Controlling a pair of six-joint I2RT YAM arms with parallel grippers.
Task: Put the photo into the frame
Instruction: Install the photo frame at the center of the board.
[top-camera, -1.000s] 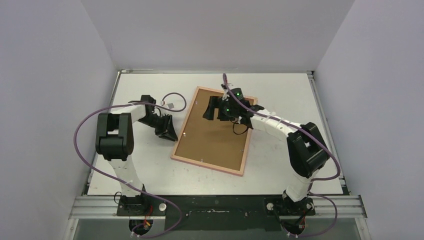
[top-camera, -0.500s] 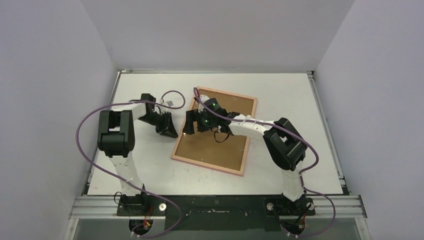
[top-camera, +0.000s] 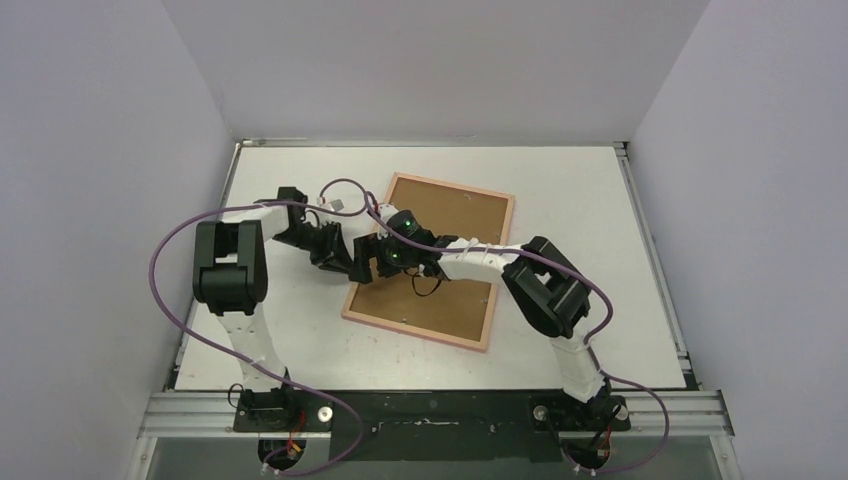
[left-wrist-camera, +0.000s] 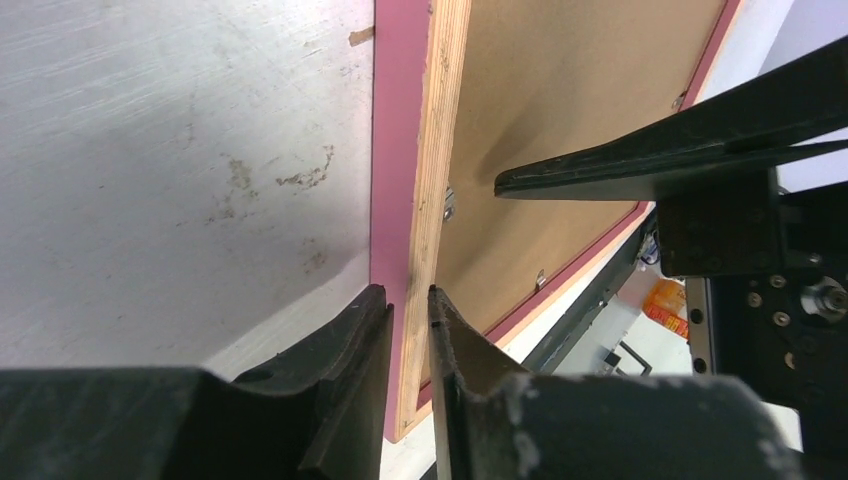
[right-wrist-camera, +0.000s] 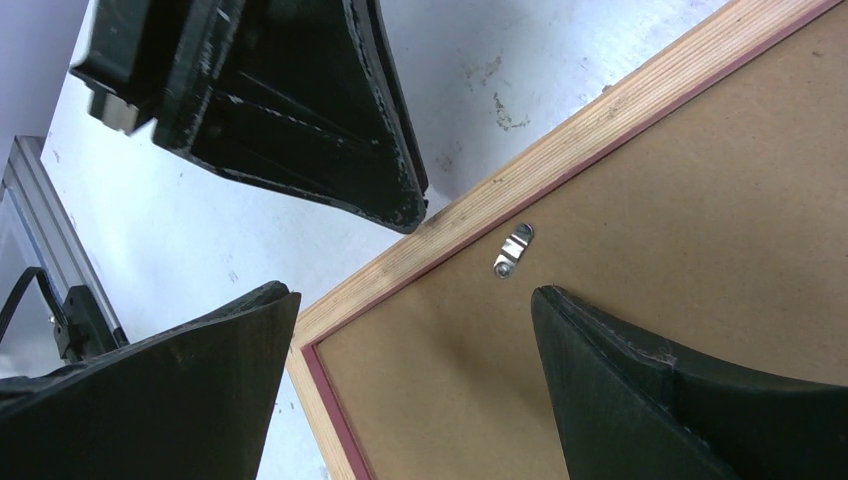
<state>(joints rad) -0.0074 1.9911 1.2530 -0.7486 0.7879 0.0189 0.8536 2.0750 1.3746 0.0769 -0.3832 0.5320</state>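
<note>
The frame (top-camera: 415, 331) lies back up on the table, with pale wood rails and a pink edge. The brown backing board (top-camera: 450, 300) sits inside it. The photo is out of view. My left gripper (top-camera: 347, 264) is at the frame's left rail. In the left wrist view its jaws (left-wrist-camera: 410, 295) are closed on that rail (left-wrist-camera: 432, 150), one finger on each side. My right gripper (top-camera: 372, 262) is open just above the same rail. In the right wrist view it (right-wrist-camera: 415, 295) straddles the rail (right-wrist-camera: 560, 155) and the board (right-wrist-camera: 700, 200), touching neither.
A small metal clip (right-wrist-camera: 512, 250) sits on the board by the rail, between my right fingers. The left gripper's fingers (right-wrist-camera: 300, 120) are close beside my right gripper. Purple cables loop over the white table (top-camera: 560, 330). Grey walls enclose three sides.
My right gripper has moved left across the backing board, from over its middle to the frame's left rail. My left gripper has stayed at that rail.
</note>
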